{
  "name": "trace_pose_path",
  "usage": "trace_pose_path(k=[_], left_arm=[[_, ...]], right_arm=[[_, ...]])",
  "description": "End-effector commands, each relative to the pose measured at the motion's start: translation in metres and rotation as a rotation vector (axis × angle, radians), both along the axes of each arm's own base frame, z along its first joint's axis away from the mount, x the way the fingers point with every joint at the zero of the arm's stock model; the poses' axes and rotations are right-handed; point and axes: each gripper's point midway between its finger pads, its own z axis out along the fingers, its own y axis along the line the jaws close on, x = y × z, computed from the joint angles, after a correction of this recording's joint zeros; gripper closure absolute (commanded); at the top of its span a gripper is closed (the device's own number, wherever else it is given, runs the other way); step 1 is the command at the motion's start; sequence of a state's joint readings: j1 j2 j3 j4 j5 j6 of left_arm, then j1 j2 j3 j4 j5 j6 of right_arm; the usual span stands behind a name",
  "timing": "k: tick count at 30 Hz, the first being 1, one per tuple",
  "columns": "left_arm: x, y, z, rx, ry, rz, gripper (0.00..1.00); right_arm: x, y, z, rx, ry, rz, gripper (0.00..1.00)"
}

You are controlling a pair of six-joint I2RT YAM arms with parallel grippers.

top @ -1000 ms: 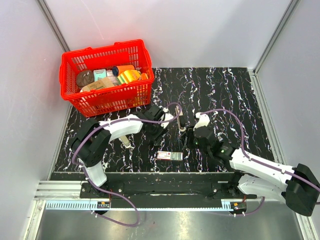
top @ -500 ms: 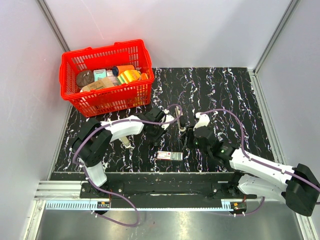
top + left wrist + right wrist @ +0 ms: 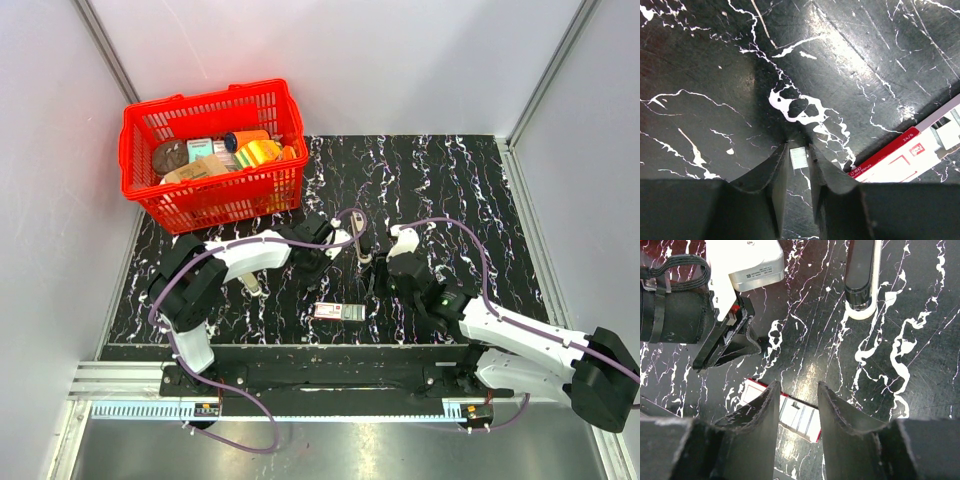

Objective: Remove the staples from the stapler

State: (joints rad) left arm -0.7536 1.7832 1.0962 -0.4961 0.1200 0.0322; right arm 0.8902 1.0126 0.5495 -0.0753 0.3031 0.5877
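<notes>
A lab test cell — plain white walls, aluminium rail, black marbled mat.

Bright, even lighting, with glare on the glossy mat.

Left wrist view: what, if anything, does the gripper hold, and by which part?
A small silvery rectangular piece sits inside the left gripper, its two sides facing the jaws; firm grip cannot be confirmed.

You have open mat to pass over on the far and right sides, but the red basket blocks the far-left corner, and the left gripper, right gripper, stapler and white box crowd the middle.
</notes>
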Motion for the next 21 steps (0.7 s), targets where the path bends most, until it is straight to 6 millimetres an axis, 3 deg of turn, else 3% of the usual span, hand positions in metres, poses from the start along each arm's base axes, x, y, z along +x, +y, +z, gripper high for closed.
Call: trace_pose_path(k=[1, 9, 21], left_arm=[[-0.007, -0.004, -0.004, 0.006, 0.035, 0.0, 0.75], [0.004, -0.011, 0.007, -0.013, -0.008, -0.003, 0.86], [0.028, -0.029, 0.033, -0.06, -0.083, -0.017, 0.89]], right_arm=[[0.01, 0.001, 0.025, 0.017, -0.066, -0.021, 0.58], [0.009, 0.0, 0.024, 0.011, -0.064, -0.022, 0.58], [0.01, 0.0, 0.024, 0.005, -0.061, -0.026, 0.58]])
